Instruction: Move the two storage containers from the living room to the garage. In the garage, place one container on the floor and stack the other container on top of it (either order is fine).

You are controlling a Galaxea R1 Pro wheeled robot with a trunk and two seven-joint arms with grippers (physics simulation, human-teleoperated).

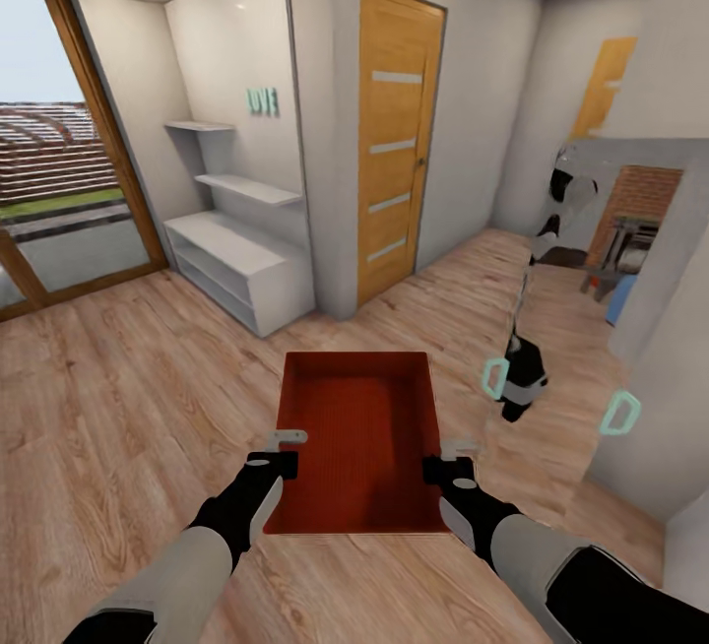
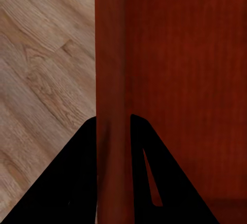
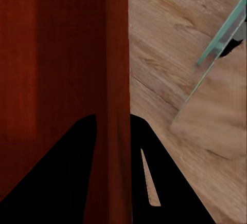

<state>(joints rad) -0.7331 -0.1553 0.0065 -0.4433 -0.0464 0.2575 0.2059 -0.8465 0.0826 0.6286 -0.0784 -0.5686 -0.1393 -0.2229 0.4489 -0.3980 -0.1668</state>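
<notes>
One orange-red topless storage container (image 1: 356, 437) hangs level in front of me over light wood planks (image 1: 118, 398). My left gripper (image 1: 281, 454) is shut on its left wall and my right gripper (image 1: 451, 459) is shut on its right wall, both about midway along the box's sides. In the left wrist view the thin red wall (image 2: 110, 80) runs between the two black fingers (image 2: 77, 183). The right wrist view shows the same grip on the other wall (image 3: 116, 80), with a black finger (image 3: 62, 172) beside it. The second container, the garage and its concrete floor are out of view.
A white shelf unit (image 1: 241, 265) stands ahead left, beside a closed wooden door (image 1: 399, 142). Wood-framed glass doors (image 1: 59, 201) are at far left. A glass door with teal loop handles stands close on the right. A white wall corner (image 1: 660, 329) and a brick fireplace (image 1: 645, 193) lie beyond.
</notes>
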